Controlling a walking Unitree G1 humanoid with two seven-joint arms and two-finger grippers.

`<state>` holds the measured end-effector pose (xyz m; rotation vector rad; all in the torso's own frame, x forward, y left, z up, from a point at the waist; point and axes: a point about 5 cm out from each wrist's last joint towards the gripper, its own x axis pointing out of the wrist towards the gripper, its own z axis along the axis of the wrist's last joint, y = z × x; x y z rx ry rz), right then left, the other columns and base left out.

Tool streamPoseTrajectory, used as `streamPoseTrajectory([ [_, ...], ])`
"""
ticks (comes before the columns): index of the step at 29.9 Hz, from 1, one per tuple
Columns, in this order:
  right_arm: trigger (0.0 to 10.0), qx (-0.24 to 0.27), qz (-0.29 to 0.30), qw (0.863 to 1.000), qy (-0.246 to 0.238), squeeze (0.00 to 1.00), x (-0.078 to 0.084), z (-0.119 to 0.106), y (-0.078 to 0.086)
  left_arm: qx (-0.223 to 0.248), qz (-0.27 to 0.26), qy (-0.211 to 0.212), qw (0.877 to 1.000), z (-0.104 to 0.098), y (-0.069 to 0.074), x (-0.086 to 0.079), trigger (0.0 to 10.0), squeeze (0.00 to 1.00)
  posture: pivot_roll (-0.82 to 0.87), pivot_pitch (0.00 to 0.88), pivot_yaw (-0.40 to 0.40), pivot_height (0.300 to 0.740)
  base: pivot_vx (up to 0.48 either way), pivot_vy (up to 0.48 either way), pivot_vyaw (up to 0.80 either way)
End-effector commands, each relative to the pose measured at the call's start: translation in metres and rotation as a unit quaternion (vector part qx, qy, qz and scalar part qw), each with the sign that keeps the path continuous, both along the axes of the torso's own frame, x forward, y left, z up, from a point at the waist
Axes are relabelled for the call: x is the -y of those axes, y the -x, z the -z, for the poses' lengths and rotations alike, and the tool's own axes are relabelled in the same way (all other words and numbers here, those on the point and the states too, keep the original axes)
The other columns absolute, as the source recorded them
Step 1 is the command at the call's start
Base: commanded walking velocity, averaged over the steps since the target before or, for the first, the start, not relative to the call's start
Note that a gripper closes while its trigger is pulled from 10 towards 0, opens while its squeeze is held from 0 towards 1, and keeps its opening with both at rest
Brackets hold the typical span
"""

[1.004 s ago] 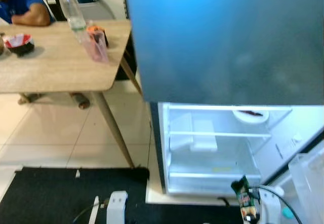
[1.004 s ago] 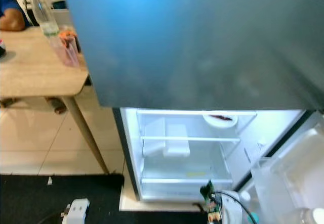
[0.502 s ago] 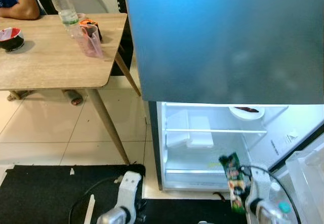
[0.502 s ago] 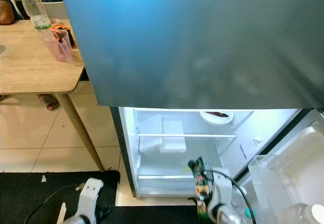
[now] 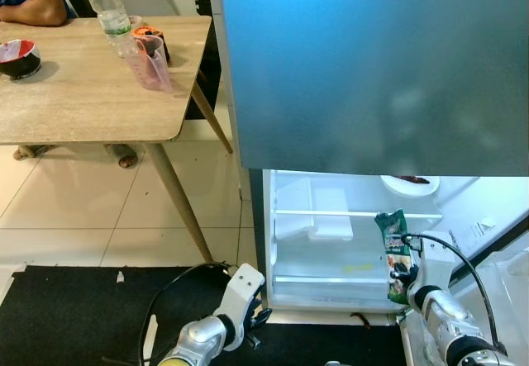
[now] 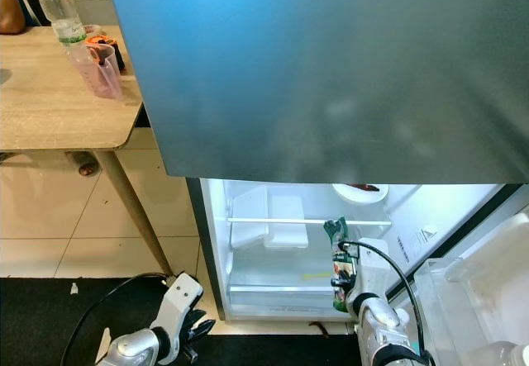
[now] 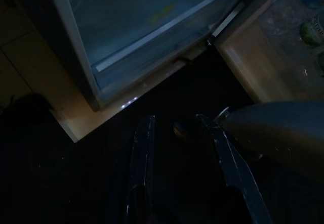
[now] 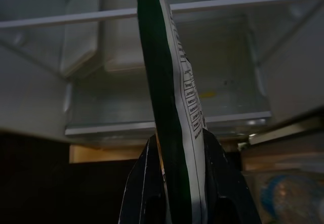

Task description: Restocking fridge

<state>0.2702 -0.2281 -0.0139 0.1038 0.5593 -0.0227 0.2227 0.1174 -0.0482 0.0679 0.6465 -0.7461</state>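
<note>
Before open fridge point(image 5: 285, 242): right gripper point(image 5: 400, 265) clamped on upright packet point(image 5: 394, 242).
Left gripper point(image 7: 177, 133) empty, fingers apart, idle low; best kept upright, eased over front lip onto lower shelf point(image 5: 331, 282).

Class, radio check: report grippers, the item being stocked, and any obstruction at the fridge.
Right gripper shut on green packet, upright before open fridge. Left gripper open, low over black mat. Nothing blocking lower shelf.

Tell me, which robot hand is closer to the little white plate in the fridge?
The right. The right gripper holds a green packet up just below the white plate. The left gripper hangs low over the black mat, outside the fridge's left edge.
</note>
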Motion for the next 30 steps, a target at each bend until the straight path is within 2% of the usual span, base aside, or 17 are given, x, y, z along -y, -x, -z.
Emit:
streamPoseTrajectory([
  [1, 10.0, -0.01, -0.022, 1.0, -0.016, 0.0, -0.009, 0.003, 0.001, 0.014, 0.005, 0.019, 1.0, -0.005, -0.004, 0.009, 10.0, 0.0, -0.05, 0.067, -0.002, 0.73, 0.0, 0.0, 0.0],
  [9, 10.0, 0.014, -0.055, 0.997, -0.055, 0.0, -0.018, -0.004, -0.008, 0.028, 0.014, 0.018, 0.999, -0.008, -0.008, 0.011, 10.0, 0.0, -0.05, 0.067, 0.004, 0.685, 0.0, 0.0, 0.0],
  [21, 10.0, 0.023, -0.091, 0.993, -0.078, 0.0, -0.026, -0.008, -0.011, 0.035, 0.021, 0.021, 0.999, -0.01, -0.009, 0.013, 10.0, 0.0, -0.05, 0.067, 0.004, 0.64, 0.0, 0.0, 0.0],
  [26, 10.0, 0.036, -0.093, 0.99, -0.096, 0.0, -0.024, -0.012, -0.014, 0.045, 0.031, 0.026, 0.998, -0.013, -0.011, 0.018, 10.0, 0.0, -0.05, 0.068, -0.002, 0.625, 0.0, 0.0, 0.0],
  [30, 10.0, 0.07, -0.077, 0.986, -0.132, 0.0, -0.014, -0.025, -0.022, 0.06, 0.048, 0.024, 0.997, -0.016, -0.013, 0.023, 10.0, 0.0, -0.05, 0.069, 0.0, 0.61, 0.0, 0.0, 0.0],
])
